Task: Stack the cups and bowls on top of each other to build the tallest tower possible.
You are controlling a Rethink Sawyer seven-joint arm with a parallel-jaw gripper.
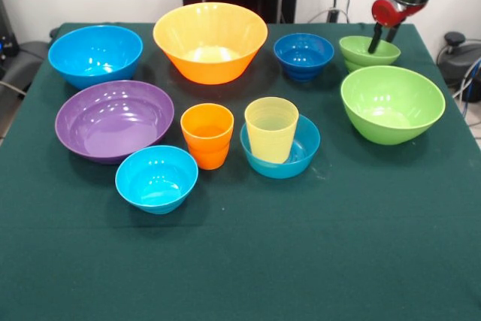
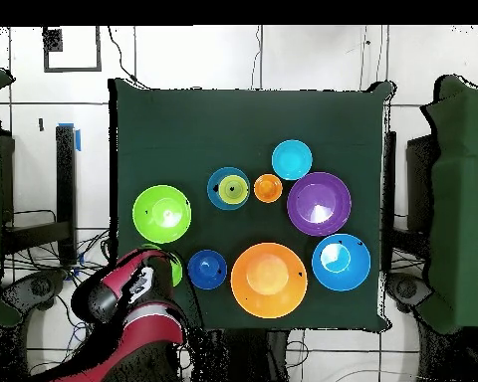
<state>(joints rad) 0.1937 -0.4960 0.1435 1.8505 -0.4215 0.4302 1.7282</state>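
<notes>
From the front, the gripper reaches down into the small lime green bowl at the green-covered table far edge, its two dark fingers slightly apart with the bowl's far rim about them; whether they pinch the rim I cannot tell. Beside it sits the large lime green bowl. The pale yellow cup stands upright inside a light blue bowl, the orange cup just beside it. No writing or labels are legible on anything. From overhead, the red and black arm covers most of the small lime green bowl and hides the gripper; both views show the large orange bowl between the dark blue bowl and the large blue bowl.
</notes>
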